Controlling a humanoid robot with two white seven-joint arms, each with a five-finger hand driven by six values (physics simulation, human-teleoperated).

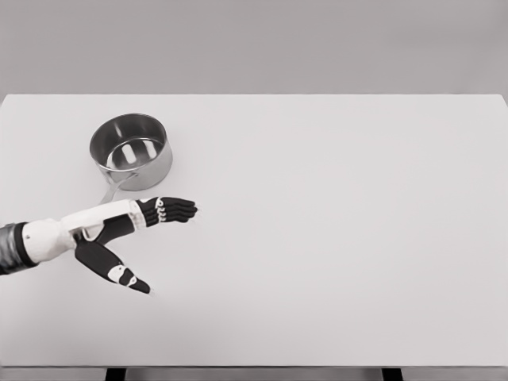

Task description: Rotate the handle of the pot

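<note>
Steel pot (131, 151) upright, empty; handle (113, 189) toward open left robot hand (131, 230)

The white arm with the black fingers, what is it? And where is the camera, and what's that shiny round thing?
That arm belongs to a human-shaped robot inside a computer simulation, so this picture is drawn by a computer, not photographed. The camera sits on the robot's head and looks down at a big white table. The arm reaching in from the left ends in the left robot hand, which has five dark fingers. They are spread open and hold nothing. Just beyond it stands a shiny round metal pot with nothing in it. The pot's thin metal handle points toward the robot, and part of it is hidden behind the arm. The robot's other arm is not in the picture.
</note>
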